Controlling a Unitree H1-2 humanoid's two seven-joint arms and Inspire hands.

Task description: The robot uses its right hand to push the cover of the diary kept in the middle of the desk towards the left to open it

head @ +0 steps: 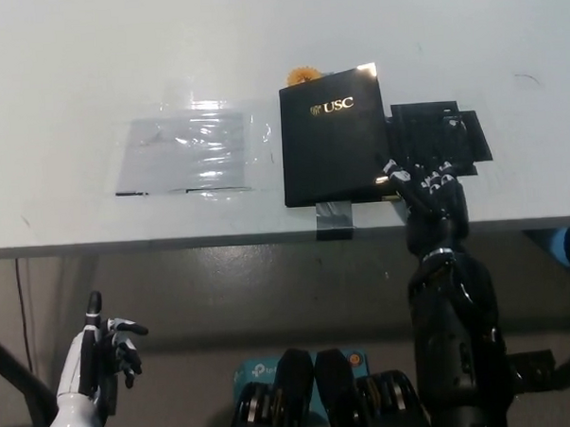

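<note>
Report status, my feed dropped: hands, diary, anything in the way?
Right hand open at diary lower right corner. Cover closed. Left hand idle below desk. Nothing blocking leftward of the diary.

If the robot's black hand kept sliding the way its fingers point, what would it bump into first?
Probably the black diary. The right hand sits at the diary's lower right corner, fingers aimed up and slightly left, already at or almost at the cover's edge. Depth is unclear; a straighter path meets the black mat. The left hand rests low.
</note>
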